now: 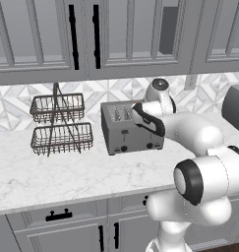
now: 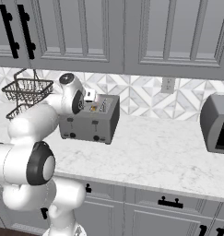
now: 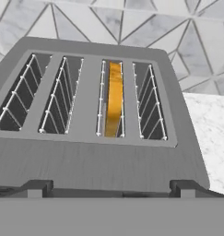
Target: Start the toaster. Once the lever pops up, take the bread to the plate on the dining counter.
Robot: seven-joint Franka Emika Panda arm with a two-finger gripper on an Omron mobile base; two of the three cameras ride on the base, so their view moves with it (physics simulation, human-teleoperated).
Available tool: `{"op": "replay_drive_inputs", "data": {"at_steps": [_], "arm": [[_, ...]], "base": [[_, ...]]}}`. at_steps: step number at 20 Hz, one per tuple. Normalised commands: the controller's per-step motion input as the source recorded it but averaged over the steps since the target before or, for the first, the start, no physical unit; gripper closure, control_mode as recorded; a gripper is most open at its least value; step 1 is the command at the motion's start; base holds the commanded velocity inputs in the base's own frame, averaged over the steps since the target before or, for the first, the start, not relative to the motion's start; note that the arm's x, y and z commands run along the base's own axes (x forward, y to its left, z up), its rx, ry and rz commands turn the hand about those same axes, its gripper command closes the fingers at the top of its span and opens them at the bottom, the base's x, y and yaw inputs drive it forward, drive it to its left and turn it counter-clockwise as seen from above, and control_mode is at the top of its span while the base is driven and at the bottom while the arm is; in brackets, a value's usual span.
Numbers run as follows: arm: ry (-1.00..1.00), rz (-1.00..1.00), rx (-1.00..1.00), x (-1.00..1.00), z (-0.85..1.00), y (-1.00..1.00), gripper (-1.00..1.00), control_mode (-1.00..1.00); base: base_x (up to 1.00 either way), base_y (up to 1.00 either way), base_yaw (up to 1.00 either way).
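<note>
The toaster [image 1: 132,128] is seen standing on the marble table [image 1: 67,172] against the tiled wall [image 2: 141,97], beside a two-tier wire basket rack [image 1: 59,123]. The bread [image 3: 114,99] is sunk in the third slot from the left in the hand view, its golden crust edge showing between the wire guides. The pincer [image 3: 111,190] is held just above the toaster's top, near its front edge; it is open, the tips seen wide apart. A dark grey appliance [image 2: 217,123] is set well apart on the same table
</note>
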Motion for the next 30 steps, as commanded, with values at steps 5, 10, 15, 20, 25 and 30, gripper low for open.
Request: {"op": "replay_drive_inputs", "data": {"at_steps": [5, 10, 15, 20, 25, 30], "arm": [[0.00, 0.00, 0.00, 0.41, -0.19, 0.00, -1.00, -1.00], [-0.04, 0.00, 0.00, 0.31, -0.23, 0.00, -1.00, -1.00], [-0.10, 0.00, 0.02, 0.23, -0.01, -0.07, -1.00, -1.00], [-0.05, 0.00, 0.03, 0.31, -0.03, -0.06, -1.00, -1.00], [0.00, 0.00, 0.00, 0.30, -0.12, 0.00, -1.00, -1.00], [0.00, 0.00, 0.00, 0.27, -0.12, 0.00, -1.00, -1.00]], "base": [[0.00, 0.00, 0.00], [0.00, 0.00, 0.00], [0.00, 0.00, 0.00], [0.00, 0.00, 0.00], [0.00, 0.00, 0.00], [0.00, 0.00, 0.00]]}}
